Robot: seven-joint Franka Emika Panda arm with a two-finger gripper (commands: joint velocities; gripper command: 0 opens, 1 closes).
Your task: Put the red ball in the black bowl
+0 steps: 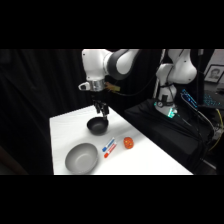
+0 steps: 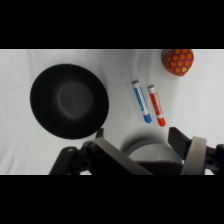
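the red ball (image 1: 128, 143) lies on the table (image 1: 150, 160), well off from my gripper (image 1: 101, 111), which hangs just above the black bowl (image 1: 97, 125). from the wrist, my gripper (image 2: 136, 137) is spread and empty; red ball (image 2: 178, 61) far off, black bowl (image 2: 69, 101) close.

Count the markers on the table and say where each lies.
2. The blue marker and the red marker lie side by side between the black bowl and the red ball.
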